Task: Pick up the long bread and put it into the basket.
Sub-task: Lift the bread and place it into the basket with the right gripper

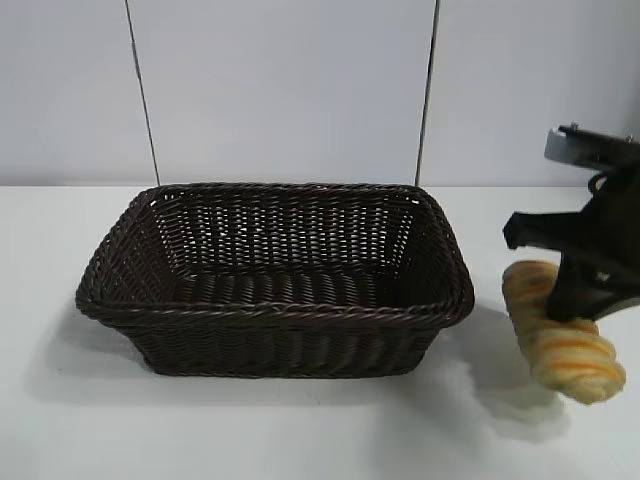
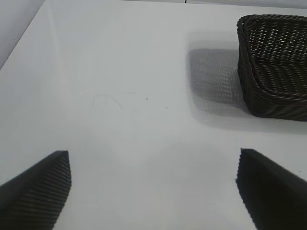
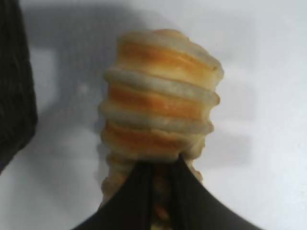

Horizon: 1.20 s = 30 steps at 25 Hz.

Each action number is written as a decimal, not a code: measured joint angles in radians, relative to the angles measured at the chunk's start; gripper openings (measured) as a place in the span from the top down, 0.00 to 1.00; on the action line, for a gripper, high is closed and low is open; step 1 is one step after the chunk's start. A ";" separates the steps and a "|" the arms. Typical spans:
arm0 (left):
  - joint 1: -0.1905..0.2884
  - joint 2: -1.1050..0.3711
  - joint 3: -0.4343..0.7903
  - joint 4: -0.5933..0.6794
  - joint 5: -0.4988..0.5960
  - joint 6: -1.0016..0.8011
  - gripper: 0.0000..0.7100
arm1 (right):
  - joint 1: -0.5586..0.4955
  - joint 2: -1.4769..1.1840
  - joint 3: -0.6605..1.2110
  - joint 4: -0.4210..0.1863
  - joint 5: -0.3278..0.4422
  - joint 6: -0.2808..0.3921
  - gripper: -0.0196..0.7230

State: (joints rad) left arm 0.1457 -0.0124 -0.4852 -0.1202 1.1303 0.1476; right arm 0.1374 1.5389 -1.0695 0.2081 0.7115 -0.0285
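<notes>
The right gripper (image 1: 572, 300), black and angled downward at the right edge of the exterior view, has its fingers (image 3: 139, 191) clamped on the long bread (image 1: 562, 330), an elongated golden-tan loaf with spiral ridges and orange-brown stripes. The fingers pinch it partway along its length, one end poking out past them on each side. The loaf hangs above the white tabletop (image 1: 300, 430), casting a soft shadow beneath it, just beside the right end of the basket (image 1: 275, 312), a large rectangular dark brown woven wicker one with flared sides and a braided rim. Behind the table stands a pale panelled wall (image 1: 280, 90) with thin dark seams.

The loaf's long axis slants, its nearer end lower and out toward the right, the far end higher and closer to the basket.

The left gripper (image 2: 153, 187) hovers over bare table, its ribbed fingers (image 2: 38, 184) wide apart, the basket off near one corner of its view.
</notes>
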 joint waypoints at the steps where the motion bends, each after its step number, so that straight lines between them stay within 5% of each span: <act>1: 0.000 0.000 0.000 0.000 0.000 0.000 0.05 | 0.000 -0.001 -0.025 0.000 0.015 -0.008 0.89; 9: 0.000 0.000 0.000 0.000 0.000 0.000 0.05 | 0.017 0.033 -0.163 0.024 0.046 -0.072 0.89; 21: 0.000 0.000 0.000 0.000 0.000 0.000 0.05 | 0.325 0.318 -0.435 -0.001 0.088 -0.192 0.89; 24: 0.000 0.000 0.000 0.000 0.000 0.000 0.05 | 0.371 0.377 -0.500 -0.038 0.092 -0.334 0.89; 30: 0.000 0.000 0.000 0.000 0.000 0.000 0.05 | 0.430 0.455 -0.536 -0.063 0.073 -0.804 0.89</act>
State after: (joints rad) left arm 0.1457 -0.0124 -0.4852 -0.1202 1.1303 0.1476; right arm 0.5671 1.9942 -1.6060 0.1446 0.7842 -0.8329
